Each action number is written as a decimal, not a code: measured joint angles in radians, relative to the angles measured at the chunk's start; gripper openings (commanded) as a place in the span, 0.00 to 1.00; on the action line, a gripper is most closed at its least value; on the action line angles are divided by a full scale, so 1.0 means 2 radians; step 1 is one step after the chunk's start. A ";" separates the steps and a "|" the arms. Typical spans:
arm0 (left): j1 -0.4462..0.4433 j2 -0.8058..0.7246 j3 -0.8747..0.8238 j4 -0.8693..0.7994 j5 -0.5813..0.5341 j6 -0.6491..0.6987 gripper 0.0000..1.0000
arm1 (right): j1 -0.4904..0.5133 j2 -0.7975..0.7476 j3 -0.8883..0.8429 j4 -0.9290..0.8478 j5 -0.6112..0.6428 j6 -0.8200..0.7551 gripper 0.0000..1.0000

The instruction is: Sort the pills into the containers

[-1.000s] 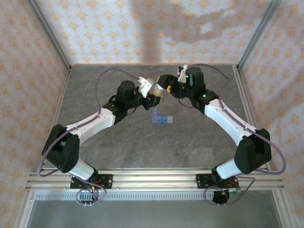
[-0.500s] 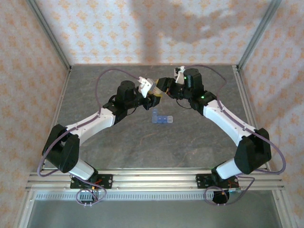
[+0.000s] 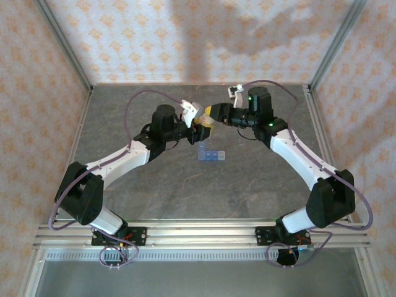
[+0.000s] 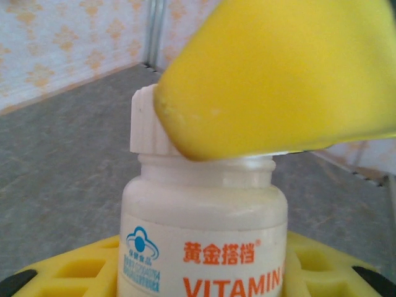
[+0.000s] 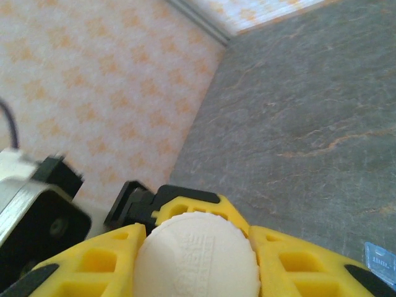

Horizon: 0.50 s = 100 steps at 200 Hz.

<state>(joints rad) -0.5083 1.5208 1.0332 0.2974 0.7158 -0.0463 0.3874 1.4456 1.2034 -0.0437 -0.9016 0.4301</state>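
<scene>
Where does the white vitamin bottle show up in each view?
Top external: bottle at centre back, between the two arm tips.
Left wrist: lower centre, label facing the camera.
Right wrist: bottom centre, cap seen end-on.
Shared landmark: yellow fingers of the right end effector on the cap.

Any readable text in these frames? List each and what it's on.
"黄金搭档": orange print on the label of the bottle.
"VITAMIN": orange print below it on the same label, cut off at the picture's edge.
Small print under the blue logo: too small to read.
Raised lettering on the bottle's cap: too blurred to read.
</scene>
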 measured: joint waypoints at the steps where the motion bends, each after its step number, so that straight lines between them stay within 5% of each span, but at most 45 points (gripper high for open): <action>1: 0.000 0.000 0.000 0.001 0.002 -0.001 0.00 | -0.001 0.000 0.000 0.000 -0.003 -0.002 0.35; 59: 0.003 0.000 0.000 0.004 0.062 -0.032 0.00 | -0.027 -0.014 0.002 -0.001 -0.043 -0.059 0.35; 100: 0.003 -0.001 0.000 0.001 0.063 -0.032 0.00 | -0.028 -0.021 0.001 -0.007 0.000 -0.059 0.35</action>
<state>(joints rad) -0.5030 1.5196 1.0332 0.2985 0.8417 -0.1097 0.3321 1.4029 1.2060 -0.0574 -0.9009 0.3130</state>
